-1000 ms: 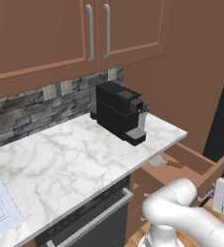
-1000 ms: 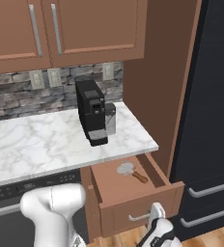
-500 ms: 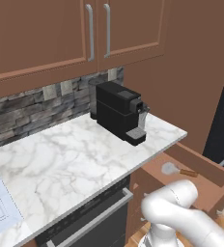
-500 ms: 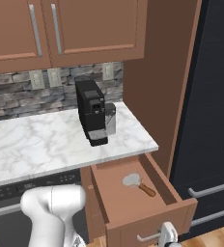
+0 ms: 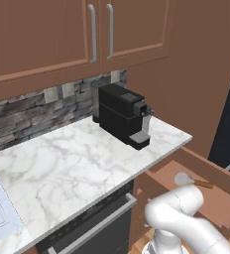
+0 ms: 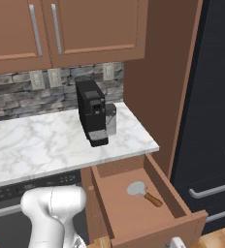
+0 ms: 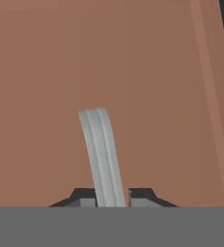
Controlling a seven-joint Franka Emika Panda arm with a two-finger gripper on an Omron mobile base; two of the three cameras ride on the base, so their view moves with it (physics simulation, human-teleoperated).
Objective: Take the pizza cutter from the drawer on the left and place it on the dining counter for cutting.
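Now my pincer [image 7: 112, 198] is clamped on the silver handle [image 7: 102, 154] of the drawer [image 6: 134, 213] — the brown front is close before it; the drawer stands pulled out under the marble worktop [image 6: 46, 140], beside the black coffee machine [image 6: 92, 118]; the pizza cutter [image 6: 142, 192] lies flat inside it.

wood cabs [image 5: 87, 39] | stone backsplash [image 5: 32, 111] | marble worktop [image 5: 72, 163] | dark fridge [image 6: 211, 97]

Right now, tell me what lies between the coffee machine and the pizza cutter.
In the right base view, bare marble worktop runs from the coffee machine to its edge, then bare drawer floor up to the pizza cutter.
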